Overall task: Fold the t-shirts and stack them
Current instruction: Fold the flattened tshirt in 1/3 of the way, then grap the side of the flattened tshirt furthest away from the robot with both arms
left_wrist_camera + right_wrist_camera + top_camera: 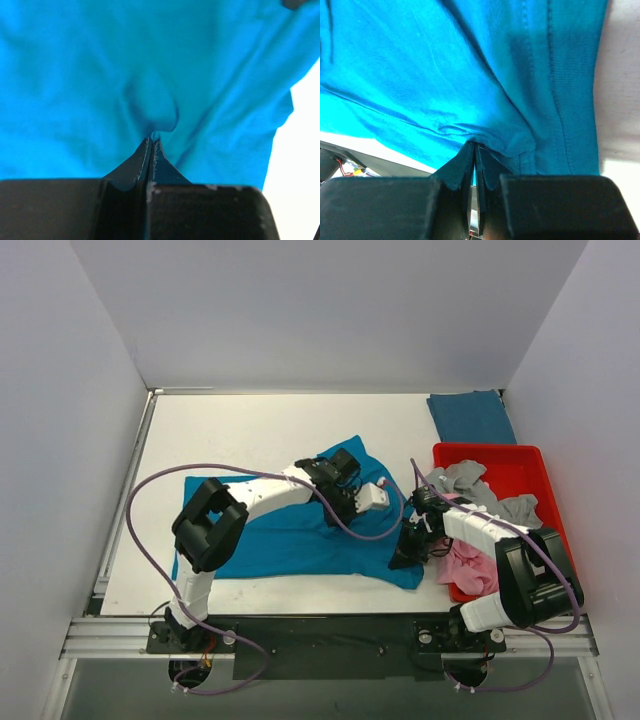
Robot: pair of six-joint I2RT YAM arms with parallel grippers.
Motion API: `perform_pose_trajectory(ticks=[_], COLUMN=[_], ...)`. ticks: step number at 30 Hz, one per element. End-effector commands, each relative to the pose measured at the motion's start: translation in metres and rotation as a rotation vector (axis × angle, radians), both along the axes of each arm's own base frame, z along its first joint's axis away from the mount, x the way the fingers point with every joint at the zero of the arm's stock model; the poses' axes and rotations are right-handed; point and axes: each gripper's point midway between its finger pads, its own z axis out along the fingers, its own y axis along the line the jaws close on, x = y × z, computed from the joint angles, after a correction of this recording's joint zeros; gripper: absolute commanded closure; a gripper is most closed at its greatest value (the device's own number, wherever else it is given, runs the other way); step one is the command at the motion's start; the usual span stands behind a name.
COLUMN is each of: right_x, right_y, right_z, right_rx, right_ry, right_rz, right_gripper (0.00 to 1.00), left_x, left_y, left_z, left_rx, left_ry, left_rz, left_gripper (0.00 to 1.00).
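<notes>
A teal-blue t-shirt [290, 535] lies spread on the white table in the top view. My left gripper [352, 502] is shut on a pinch of this shirt near its upper right part; the cloth [150, 90] fills the left wrist view above the closed fingertips [141, 157]. My right gripper [408, 552] is shut on the shirt's near right corner; the cloth and its hem [570, 100] fill the right wrist view. A pink t-shirt [470, 568] and a grey t-shirt [480, 495] lie in the red tray. A folded teal t-shirt [470, 417] lies at the far right.
The red plastic tray [520, 455] stands at the right side of the table. Grey walls close in the table on three sides. Purple cables loop from both arms over the table [260, 420]. The table's near edge shows in the right wrist view [380, 150].
</notes>
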Motion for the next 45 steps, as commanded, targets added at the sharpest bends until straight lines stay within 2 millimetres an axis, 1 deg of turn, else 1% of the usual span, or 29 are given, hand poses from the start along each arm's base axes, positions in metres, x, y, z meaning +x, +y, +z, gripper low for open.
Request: perform_pose_trajectory(ticks=[1, 3, 7, 12, 19, 20, 22, 23, 24, 26, 27, 28, 29, 30, 31, 32, 33, 34, 35, 36, 37, 38, 39, 40, 41, 42, 43, 44, 45], right_x=[-0.038, -0.039, -0.039, -0.04, -0.036, -0.035, -0.021, -0.004, 0.002, 0.031, 0.053, 0.073, 0.085, 0.108, 0.122, 0.145, 0.164, 0.189, 0.206, 0.228, 0.239, 0.261, 0.267, 0.285, 0.291, 0.305, 0.319, 0.323, 0.334], right_y=[-0.036, -0.036, -0.037, -0.037, -0.036, -0.034, -0.025, -0.015, -0.008, 0.014, 0.028, 0.035, 0.038, 0.044, 0.041, 0.043, 0.034, 0.034, 0.023, 0.021, 0.011, 0.012, 0.008, 0.013, 0.015, 0.021, 0.026, 0.03, 0.033], right_z=[-0.022, -0.022, -0.023, -0.024, -0.02, -0.017, -0.003, 0.012, 0.023, 0.06, 0.089, 0.113, 0.125, 0.153, 0.154, 0.175, 0.163, 0.177, 0.161, 0.168, 0.148, 0.141, 0.13, 0.121, 0.117, 0.106, 0.113, 0.089, 0.093], right_rx=[-0.188, -0.189, -0.194, -0.195, -0.189, -0.181, -0.146, -0.109, -0.081, 0.004, 0.06, 0.084, 0.092, 0.102, 0.088, 0.085, 0.051, 0.034, -0.027, -0.061, -0.135, -0.16, -0.194, -0.192, -0.186, -0.169, -0.155, -0.141, -0.128], right_ry=[0.139, 0.143, 0.152, 0.162, 0.155, 0.146, 0.087, 0.023, -0.015, -0.141, -0.23, -0.316, -0.357, -0.443, -0.452, -0.52, -0.49, -0.534, -0.49, -0.518, -0.465, -0.46, -0.435, -0.432, -0.424, -0.42, -0.455, -0.411, -0.435], right_rz=[-0.001, -0.001, -0.002, -0.001, 0.015, 0.028, 0.076, 0.098, 0.148, 0.219, 0.239, 0.269, 0.289, 0.291, 0.289, 0.28, 0.251, 0.234, 0.205, 0.196, 0.207, 0.209, 0.224, 0.228, 0.231, 0.231, 0.228, 0.234, 0.228], right_gripper=[1.0, 1.0, 1.0, 1.0, 1.0, 1.0, 1.0, 1.0, 0.91, 0.76, 0.64, 0.59, 0.48, 0.45, 0.38, 0.36, 0.35, 0.35, 0.35, 0.34, 0.34, 0.34, 0.34, 0.34, 0.34, 0.34, 0.34, 0.35, 0.35], left_x=[0.047, 0.056, 0.057, 0.075, 0.079, 0.081, 0.085, 0.087, 0.087, 0.085, 0.085, 0.087, 0.085, 0.096, 0.1, 0.112, 0.118, 0.129, 0.132, 0.142, 0.139, 0.143, 0.144, 0.145, 0.147, 0.149, 0.152, 0.155, 0.16], left_y=[0.0, 0.008, 0.023, 0.036, 0.05, 0.051, 0.053, 0.054, 0.055, 0.057, 0.059, 0.067, 0.074, 0.087, 0.099, 0.119, 0.135, 0.16, 0.179, 0.207, 0.222, 0.247, 0.272, 0.286, 0.313, 0.324, 0.352, 0.372, 0.394], left_z=[0.03, 0.026, 0.008, 0.001, -0.004, 0.0, 0.013, 0.021, 0.029, 0.048, 0.055, 0.062, 0.067, 0.073, 0.081, 0.088, 0.089, 0.093, 0.091, 0.09, 0.085, 0.082, 0.078, 0.075, 0.073, 0.068, 0.065, 0.056, 0.059], left_rx=[-0.113, -0.126, -0.085, -0.114, -0.071, -0.067, -0.067, -0.073, -0.071, -0.078, -0.077, -0.062, -0.049, -0.057, -0.064, -0.078, -0.07, -0.06, -0.029, 0.01, 0.055, 0.099, 0.134, 0.163, 0.189, 0.199, 0.22, 0.242, 0.262], left_ry=[0.059, 0.104, 0.147, 0.223, 0.193, 0.18, 0.143, 0.126, 0.11, 0.093, 0.082, 0.068, 0.072, 0.056, 0.047, 0.035, 0.024, 0.002, -0.013, -0.044, -0.043, -0.056, -0.052, -0.056, -0.054, -0.042, -0.036, -0.014, -0.015], left_rz=[0.261, 0.322, 0.411, 0.613, 0.654, 0.651, 0.629, 0.62, 0.582, 0.501, 0.487, 0.47, 0.472, 0.498, 0.517, 0.564, 0.579, 0.628, 0.633, 0.674, 0.653, 0.686, 0.701, 0.714, 0.75, 0.767, 0.807, 0.849, 0.888], left_gripper=[1.0, 1.0, 1.0, 1.0, 1.0, 0.86, 0.68, 0.61, 0.53, 0.45, 0.4, 0.38, 0.38, 0.38, 0.38, 0.38, 0.38, 0.37, 0.37, 0.37, 0.37, 0.37, 0.37, 0.37, 0.36, 0.35, 0.33, 0.33, 0.33])
